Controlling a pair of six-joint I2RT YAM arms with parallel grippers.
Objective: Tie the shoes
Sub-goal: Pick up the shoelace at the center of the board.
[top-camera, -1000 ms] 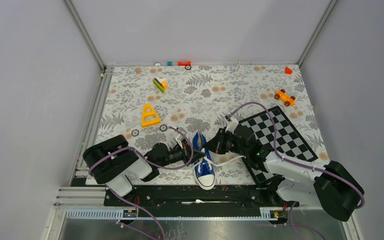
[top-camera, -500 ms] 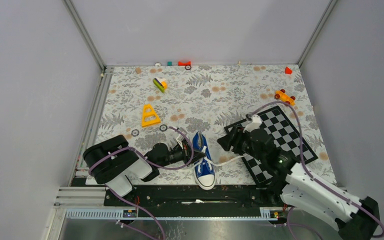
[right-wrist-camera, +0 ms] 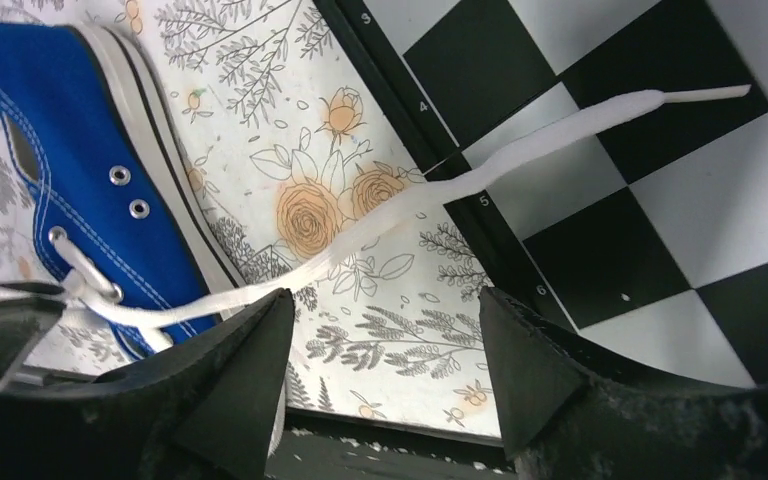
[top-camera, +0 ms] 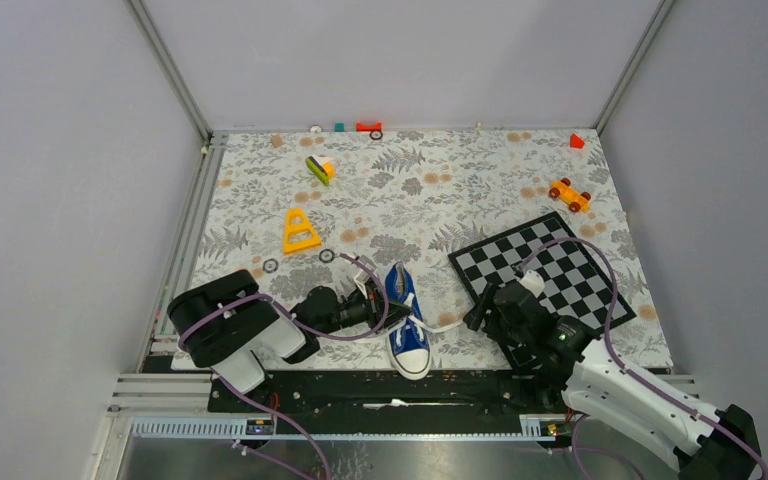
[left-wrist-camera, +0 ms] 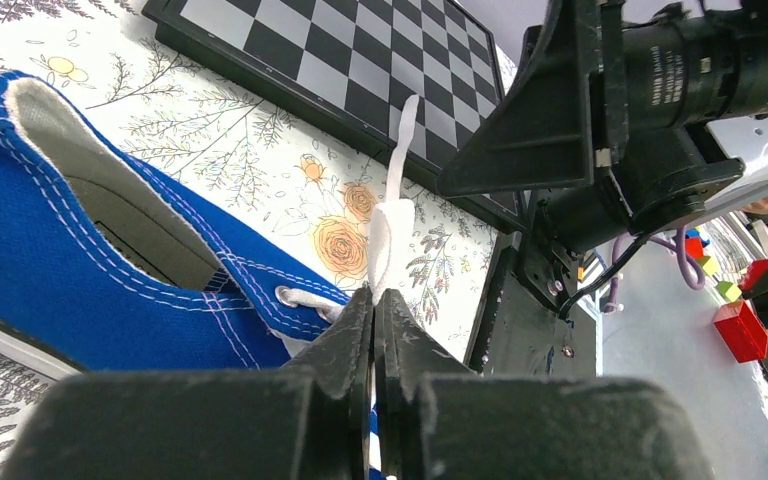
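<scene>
Your blue sneaker (top-camera: 407, 320) sits on the floral worktop (top-camera: 440, 170) at the middle of its near edge, toe cap pointing toward the arm bases. Your left pincer (left-wrist-camera: 373, 300) is pinched fully shut on the white lace (left-wrist-camera: 388, 235) just beside the eyelets. From there the lace trails right across the cloth onto the near-left edge of the chessboard (top-camera: 550, 270). Your right pincer (right-wrist-camera: 380, 310) hangs above that stretch with its jaws spread wide, gripping nothing.
</scene>
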